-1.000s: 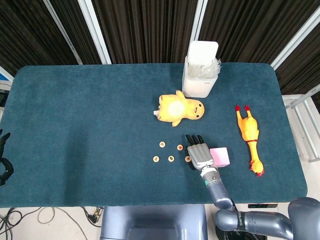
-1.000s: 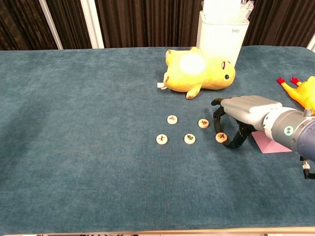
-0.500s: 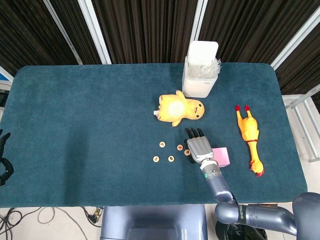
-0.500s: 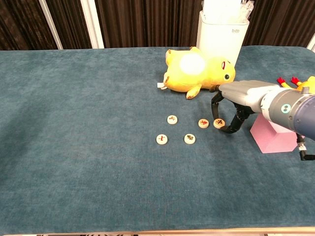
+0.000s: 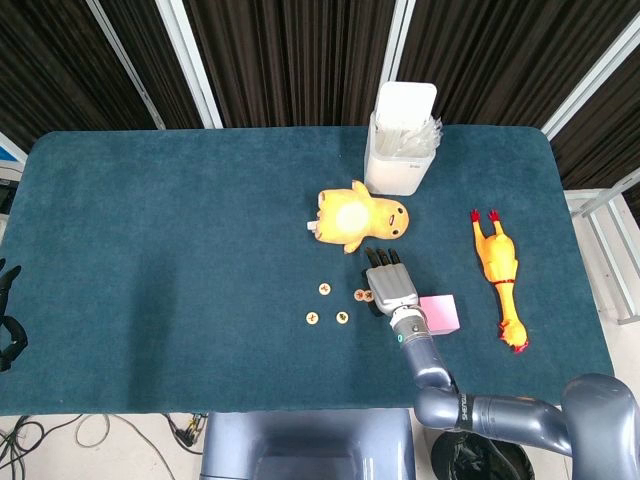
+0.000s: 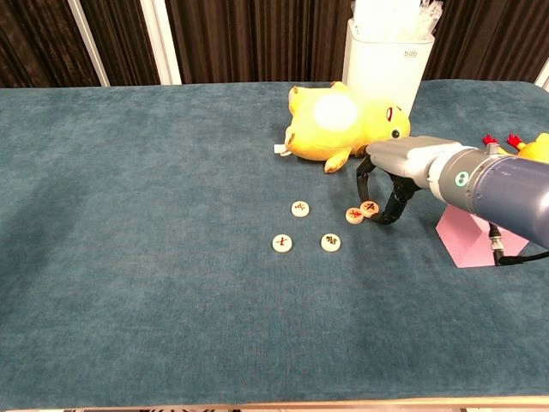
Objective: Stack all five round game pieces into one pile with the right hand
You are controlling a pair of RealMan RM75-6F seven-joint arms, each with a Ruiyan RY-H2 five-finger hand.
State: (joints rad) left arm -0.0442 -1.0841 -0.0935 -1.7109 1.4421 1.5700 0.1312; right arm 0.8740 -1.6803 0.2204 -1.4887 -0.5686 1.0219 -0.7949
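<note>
The right hand (image 6: 383, 184) is pinching one game piece (image 6: 371, 207) just over its neighbour (image 6: 352, 215) beside the yellow plush toy (image 6: 345, 123), and letting go off-centre is risking a slide.

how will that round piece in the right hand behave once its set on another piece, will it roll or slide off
The held piece looks like a flat disc, so laid face down it probably won't roll. Its smooth faces may slide on the piece below, so the right hand should centre it. It seems light; the fingers could nudge it when letting go.
</note>
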